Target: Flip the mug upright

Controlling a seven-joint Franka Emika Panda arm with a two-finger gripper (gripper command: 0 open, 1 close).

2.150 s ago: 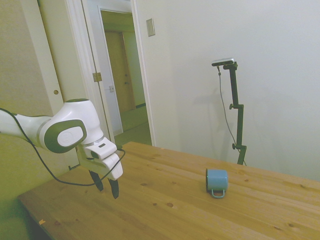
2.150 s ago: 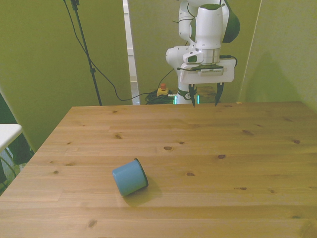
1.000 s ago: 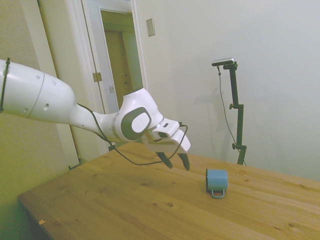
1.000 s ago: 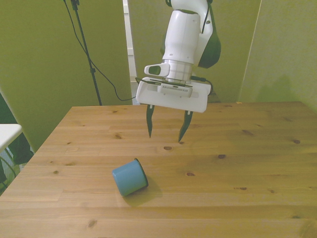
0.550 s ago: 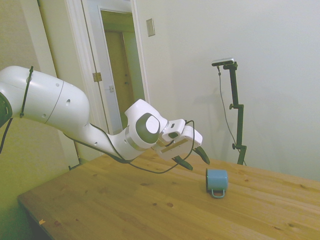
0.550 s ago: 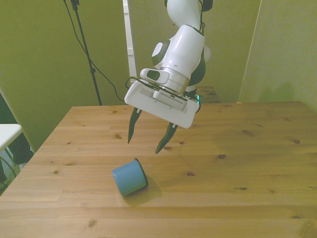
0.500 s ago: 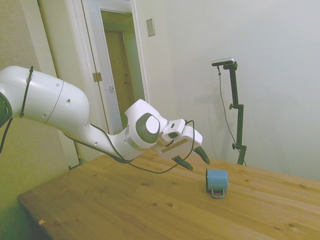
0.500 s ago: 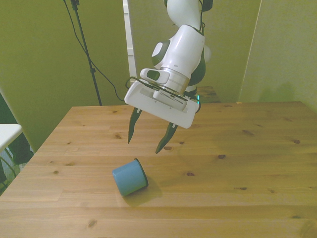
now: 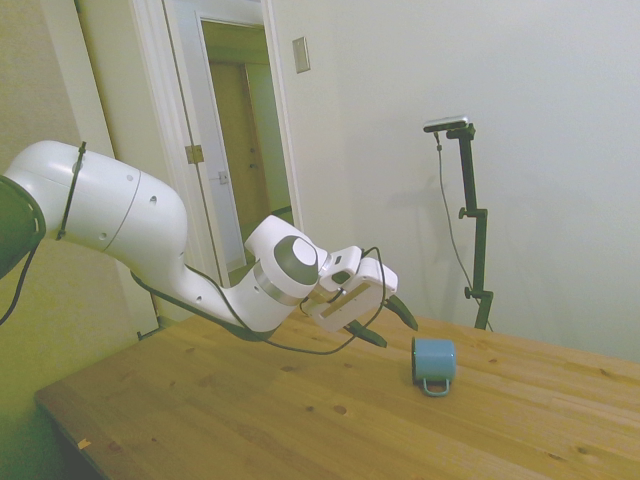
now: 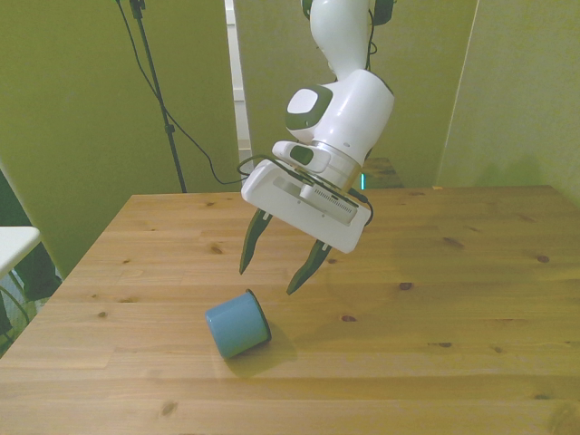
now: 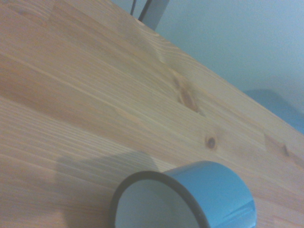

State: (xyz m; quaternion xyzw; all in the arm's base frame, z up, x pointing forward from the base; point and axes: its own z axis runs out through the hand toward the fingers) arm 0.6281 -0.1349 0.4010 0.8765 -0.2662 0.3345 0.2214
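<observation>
I am watching the open jaws hovering tilted near the mug point(image 10: 237, 323), lying sideways on the surface point(image 10: 453, 299).

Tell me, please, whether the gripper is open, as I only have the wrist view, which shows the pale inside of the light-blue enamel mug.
Observer: Yes. The front view shows the gripper open, its jaws spread wide.
Operator: Is it touching the mug?
Observer: No. In the side view it hangs above the wooden table, with a clear gap to the light-blue enamel mug, which lies on its side.
Operator: Where is the handle?
Observer: The thin loop handle sticks out toward the side camera, low by the tabletop.
</observation>
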